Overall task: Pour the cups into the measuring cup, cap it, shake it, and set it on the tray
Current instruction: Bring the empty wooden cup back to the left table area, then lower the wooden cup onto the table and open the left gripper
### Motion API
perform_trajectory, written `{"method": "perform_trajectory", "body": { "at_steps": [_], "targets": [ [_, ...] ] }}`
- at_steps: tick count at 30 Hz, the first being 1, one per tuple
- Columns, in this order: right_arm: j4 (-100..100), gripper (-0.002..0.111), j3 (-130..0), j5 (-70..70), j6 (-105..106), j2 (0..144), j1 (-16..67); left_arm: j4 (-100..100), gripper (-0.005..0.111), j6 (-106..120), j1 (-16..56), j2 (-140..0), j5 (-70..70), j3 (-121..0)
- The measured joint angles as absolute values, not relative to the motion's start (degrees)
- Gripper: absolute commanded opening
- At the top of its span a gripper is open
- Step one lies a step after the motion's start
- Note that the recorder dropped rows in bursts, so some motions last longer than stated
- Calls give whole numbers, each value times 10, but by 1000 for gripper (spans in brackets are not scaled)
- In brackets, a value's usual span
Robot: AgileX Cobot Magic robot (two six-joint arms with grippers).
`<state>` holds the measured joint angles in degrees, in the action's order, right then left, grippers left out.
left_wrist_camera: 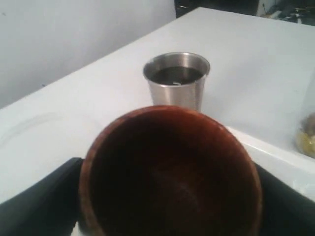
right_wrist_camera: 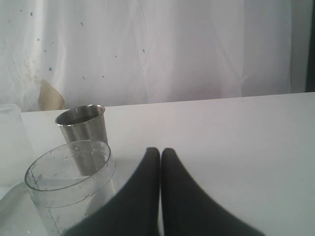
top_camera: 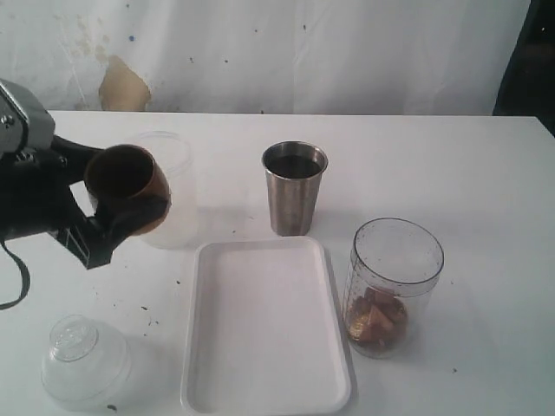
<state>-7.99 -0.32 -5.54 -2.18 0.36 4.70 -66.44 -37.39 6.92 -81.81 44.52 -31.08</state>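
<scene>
Currently left gripper (top_camera: 117,217) pinches tilted, empty round-bellied brown wooden cup (top_camera: 130,178). Shiny steel tumbler (top_camera: 295,195) holds dark liquid (top_camera: 294,165); clear plastic measuring cup (top_camera: 392,260), yellowish-brown pieces (top_camera: 377,319). Right gripper (right_wrist_camera: 160,157) pressed together.

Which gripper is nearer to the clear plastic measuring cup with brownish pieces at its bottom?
Right. The right gripper, shut, sits close beside the measuring cup; the left gripper, holding the round brown wooden cup, is beyond the flat white tray from it.
</scene>
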Motion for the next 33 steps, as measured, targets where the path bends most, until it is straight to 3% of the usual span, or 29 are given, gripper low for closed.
{"method": "perform_trajectory", "body": {
  "at_steps": [8, 12, 27, 33],
  "targets": [
    [-80, 0, -3, -55, -22, 4, 47, -804, 0, -390, -37, -954, 650, -349],
    [-80, 0, -3, -55, -22, 4, 47, -843, 0, -394, -78, -1011, 679, -379],
    [-80, 0, -3, -55, -22, 4, 47, -876, 0, -336, -90, -1156, 682, -429],
    [-80, 0, -3, -55, -22, 4, 47, -876, 22, -328, -90, -1169, 679, -429]
  ]
}}
